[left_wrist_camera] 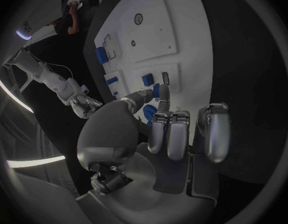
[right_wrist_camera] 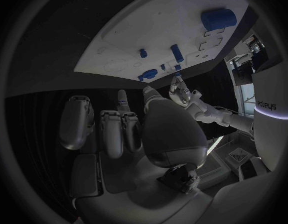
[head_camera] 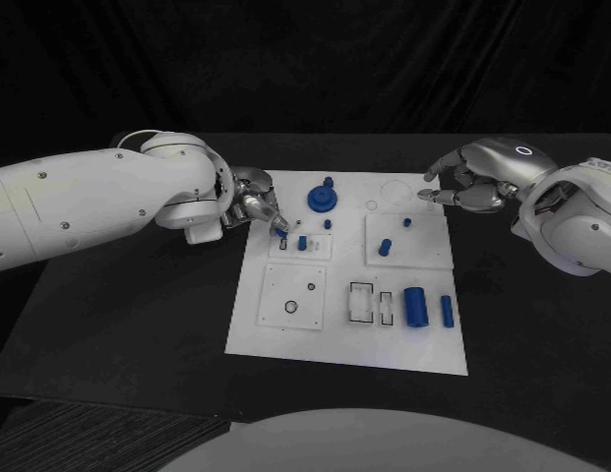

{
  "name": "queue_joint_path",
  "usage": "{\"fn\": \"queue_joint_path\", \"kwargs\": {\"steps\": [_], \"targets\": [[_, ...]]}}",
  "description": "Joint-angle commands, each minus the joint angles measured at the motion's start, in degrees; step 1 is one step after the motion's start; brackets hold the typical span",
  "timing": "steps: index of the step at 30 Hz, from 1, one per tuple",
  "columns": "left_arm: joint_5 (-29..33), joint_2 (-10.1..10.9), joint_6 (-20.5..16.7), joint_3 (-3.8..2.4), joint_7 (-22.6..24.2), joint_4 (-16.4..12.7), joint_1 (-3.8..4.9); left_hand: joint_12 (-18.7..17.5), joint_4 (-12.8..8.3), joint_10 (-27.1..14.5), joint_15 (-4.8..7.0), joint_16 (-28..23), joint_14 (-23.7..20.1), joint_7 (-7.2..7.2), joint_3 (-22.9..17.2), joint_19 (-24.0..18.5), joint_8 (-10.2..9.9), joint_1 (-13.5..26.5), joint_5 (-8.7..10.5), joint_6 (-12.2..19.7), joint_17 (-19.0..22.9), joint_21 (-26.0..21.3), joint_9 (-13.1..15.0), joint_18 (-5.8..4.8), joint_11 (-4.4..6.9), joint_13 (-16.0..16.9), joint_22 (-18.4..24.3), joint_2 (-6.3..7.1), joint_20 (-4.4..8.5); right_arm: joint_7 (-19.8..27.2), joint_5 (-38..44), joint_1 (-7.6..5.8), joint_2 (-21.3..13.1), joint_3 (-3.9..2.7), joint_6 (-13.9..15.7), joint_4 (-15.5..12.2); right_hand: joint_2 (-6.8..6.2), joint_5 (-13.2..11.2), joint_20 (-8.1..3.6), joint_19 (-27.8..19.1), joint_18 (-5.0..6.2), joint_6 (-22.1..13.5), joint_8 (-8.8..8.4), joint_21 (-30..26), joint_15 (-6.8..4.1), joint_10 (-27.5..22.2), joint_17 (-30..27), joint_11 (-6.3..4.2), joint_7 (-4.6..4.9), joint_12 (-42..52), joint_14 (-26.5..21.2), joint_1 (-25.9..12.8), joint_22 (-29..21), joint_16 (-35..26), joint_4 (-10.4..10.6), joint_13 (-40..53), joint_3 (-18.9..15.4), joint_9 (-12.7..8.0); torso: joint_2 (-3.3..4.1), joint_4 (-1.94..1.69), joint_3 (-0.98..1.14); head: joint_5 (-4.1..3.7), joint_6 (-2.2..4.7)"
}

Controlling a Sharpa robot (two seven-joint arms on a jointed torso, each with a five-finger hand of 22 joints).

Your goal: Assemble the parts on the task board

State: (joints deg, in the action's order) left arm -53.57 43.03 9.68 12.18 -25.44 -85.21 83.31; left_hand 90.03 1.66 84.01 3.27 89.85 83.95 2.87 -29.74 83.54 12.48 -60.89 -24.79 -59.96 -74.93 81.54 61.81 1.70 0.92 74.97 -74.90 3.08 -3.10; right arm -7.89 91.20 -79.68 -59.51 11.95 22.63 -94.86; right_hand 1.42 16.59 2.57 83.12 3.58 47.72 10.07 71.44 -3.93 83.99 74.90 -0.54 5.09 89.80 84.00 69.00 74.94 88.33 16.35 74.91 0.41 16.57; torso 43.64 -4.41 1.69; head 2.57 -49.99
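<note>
Board: the white task board (head_camera: 284, 334) sits mid-counter, with blue parts scattered on it.
Left hand: our left hand (head_camera: 254, 205) is at the board's far left corner, pinching a small blue peg (left_wrist_camera: 156, 90) between thumb and a finger, right over the little inset plate (head_camera: 301, 246).
Right hand: our right hand (head_camera: 464, 187) hovers by the far right corner, fingers curled, nothing in it as far as we can tell.
Tip: we'd keep the peg upright, line it up with its slot, then lower it slowly.
Risk: a tilted peg could jam.
</note>
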Motion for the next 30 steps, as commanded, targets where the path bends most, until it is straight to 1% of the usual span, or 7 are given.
{"fn": "queue_joint_path", "kwargs": {"steps": [1, 15, 30], "targets": [[0.1, -0.2, 1.3, -0.03, 0.5, 0.1, -0.30, 0.0, -2.4, 6.0, 0.21, 0.2, 6.1, -0.30, -2.7, 0.5, 0.0, -0.2, 0.06, 0.2, -15.1, -0.2, 0.0, 0.60, 0.19, 15.0, -12.0, -0.61, 0.08, -0.8, 0.1, 0.16, 0.0, -0.03, -0.2, -0.1, -0.01, 0.3, 0.17, -0.4, 0.41, 0.5, -0.31, -0.3, 0.29, 6.0, 13.6, 0.35, -0.08, 0.2, 5.4, 0.7, 9.7, -0.3, 0.0, 15.1, -0.4, 0.0, 0.01, 0.00, 0.01, 0.03, -0.01], [0.1, -0.4, 2.0, -0.03, 0.3, 0.5, -1.25, 0.0, -2.4, 6.0, 0.21, 0.2, 6.1, -0.29, -2.8, 0.4, 0.0, -0.1, 0.11, 0.3, -15.1, -0.4, -0.1, 0.63, 0.18, 15.0, -12.0, -0.75, 0.08, -0.8, 0.1, 0.19, 0.0, -0.03, -0.2, -0.1, -0.01, 0.3, 0.17, -0.4, 0.41, 0.5, -0.32, -0.3, 0.29, 6.0, 13.7, 0.35, -0.08, 0.2, 5.4, 0.8, 9.7, -0.3, 0.0, 15.1, -0.4, -0.1, -0.01, 0.00, 0.01, 0.04, -0.01], [0.1, -0.5, 2.6, -0.03, 0.0, 0.9, -1.61, 0.0, -2.4, 6.0, 0.20, 0.2, 6.1, -0.29, -2.8, 0.4, 0.0, -0.1, 0.12, 0.3, -15.1, -0.3, -0.1, 0.62, 0.17, 15.0, -12.0, -0.82, 0.08, -0.9, 0.1, 0.20, -0.1, -0.03, -0.4, -0.2, -0.01, 0.3, 0.17, -0.4, 0.41, 0.5, -0.32, -0.3, 0.29, 6.0, 13.7, 0.35, -0.08, 0.2, 5.4, 0.8, 9.7, -0.3, 0.0, 15.1, -0.4, -0.1, 0.01, -0.02, 0.01, -0.01, -0.01]]}}
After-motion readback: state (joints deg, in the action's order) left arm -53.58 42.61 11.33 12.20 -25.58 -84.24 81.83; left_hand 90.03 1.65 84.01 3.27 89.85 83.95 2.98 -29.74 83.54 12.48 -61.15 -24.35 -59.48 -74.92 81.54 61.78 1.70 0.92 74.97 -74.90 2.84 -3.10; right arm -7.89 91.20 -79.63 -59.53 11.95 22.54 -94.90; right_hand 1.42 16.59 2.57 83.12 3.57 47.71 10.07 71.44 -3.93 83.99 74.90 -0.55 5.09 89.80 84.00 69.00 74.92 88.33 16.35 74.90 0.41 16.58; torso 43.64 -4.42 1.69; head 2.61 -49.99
